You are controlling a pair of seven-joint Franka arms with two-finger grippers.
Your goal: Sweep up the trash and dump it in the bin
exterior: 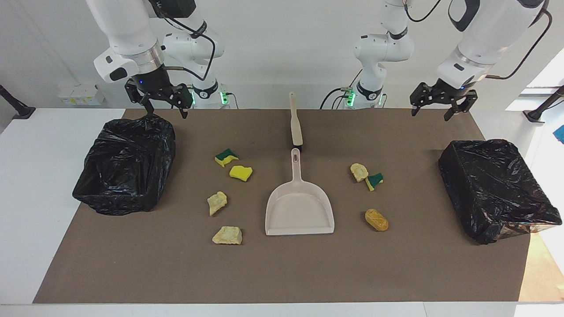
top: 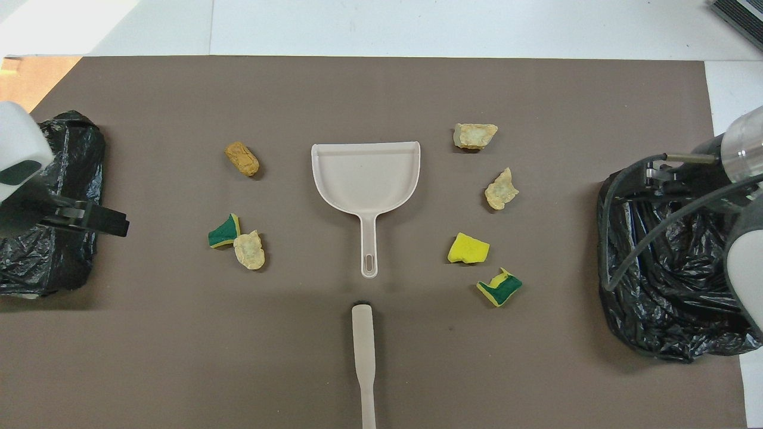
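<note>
Here your left tool (exterior: 438, 105), fingers apart and empty, hangs near the left bin, the trash (exterior: 241, 172) lies scattered around the dustpan (exterior: 299, 210), and your right tool (exterior: 162, 99), also apart, hangs above a bin (exterior: 125, 165).

One camera is looking from high across the table toward the robots. Another is looking steeply down from above them. Both are sharing the brown mat (exterior: 282, 273).

1. There were seven scraps (exterior: 241, 172) of trash.
2. There were two black bins (exterior: 125, 165).
3. There was one dustpan (exterior: 299, 211).
4. There was one brush (exterior: 295, 121).
</note>
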